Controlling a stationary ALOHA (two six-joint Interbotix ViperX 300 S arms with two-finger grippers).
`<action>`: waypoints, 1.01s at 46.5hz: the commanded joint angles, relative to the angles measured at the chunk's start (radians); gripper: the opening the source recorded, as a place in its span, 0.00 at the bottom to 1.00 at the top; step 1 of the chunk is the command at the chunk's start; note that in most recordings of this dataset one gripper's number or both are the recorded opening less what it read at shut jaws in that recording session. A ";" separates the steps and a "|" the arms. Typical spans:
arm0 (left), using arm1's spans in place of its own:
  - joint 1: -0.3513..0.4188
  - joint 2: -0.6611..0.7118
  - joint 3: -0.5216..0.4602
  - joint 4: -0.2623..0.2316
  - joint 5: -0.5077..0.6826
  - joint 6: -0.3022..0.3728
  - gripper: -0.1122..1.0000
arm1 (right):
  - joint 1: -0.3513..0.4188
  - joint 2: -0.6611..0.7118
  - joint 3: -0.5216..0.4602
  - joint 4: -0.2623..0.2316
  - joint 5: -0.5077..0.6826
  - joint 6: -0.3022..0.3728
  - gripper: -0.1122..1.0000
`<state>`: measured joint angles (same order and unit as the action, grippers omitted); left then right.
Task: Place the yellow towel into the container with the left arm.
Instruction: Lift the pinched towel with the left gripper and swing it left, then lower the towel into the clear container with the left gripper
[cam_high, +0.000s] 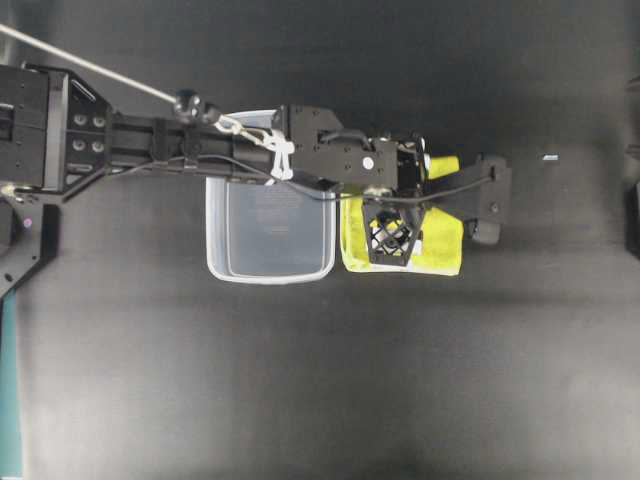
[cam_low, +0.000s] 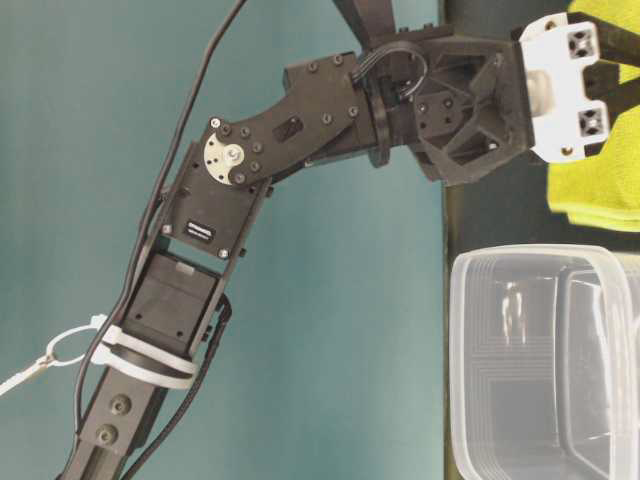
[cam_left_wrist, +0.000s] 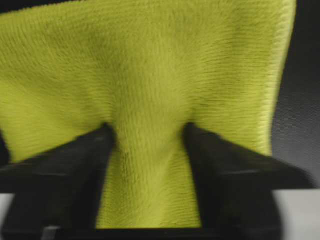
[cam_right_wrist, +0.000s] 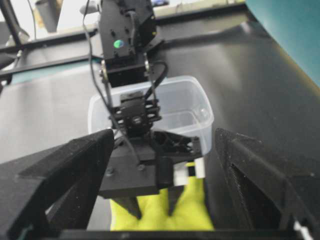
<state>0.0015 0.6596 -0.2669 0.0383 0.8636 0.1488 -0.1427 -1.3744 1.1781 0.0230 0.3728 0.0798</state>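
Matte black table (cam_high: 300, 380); left tool (cam_left_wrist: 148, 135) pinches fuzzy yellow towel (cam_left_wrist: 150, 75).

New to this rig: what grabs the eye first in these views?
The yellow towel is the only bright thing on the dark table, lying just right of the container in the overhead view. The left gripper pinches a ridge of towel between its black fingers, seen close up in the left wrist view. The right gripper stands open and idle, looking at the scene from the far side.
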 joint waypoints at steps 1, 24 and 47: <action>-0.014 0.011 -0.002 0.005 -0.005 0.006 0.47 | -0.002 0.002 -0.014 0.000 -0.011 0.003 0.81; -0.011 -0.245 0.018 0.005 0.127 0.021 0.17 | -0.002 -0.025 -0.017 0.000 -0.014 0.003 0.79; 0.008 -0.732 0.422 0.005 0.150 0.017 0.17 | -0.002 -0.025 0.000 0.000 -0.017 0.005 0.79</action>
<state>-0.0015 0.0015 0.0813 0.0399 1.0232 0.1672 -0.1427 -1.4036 1.1842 0.0245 0.3682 0.0828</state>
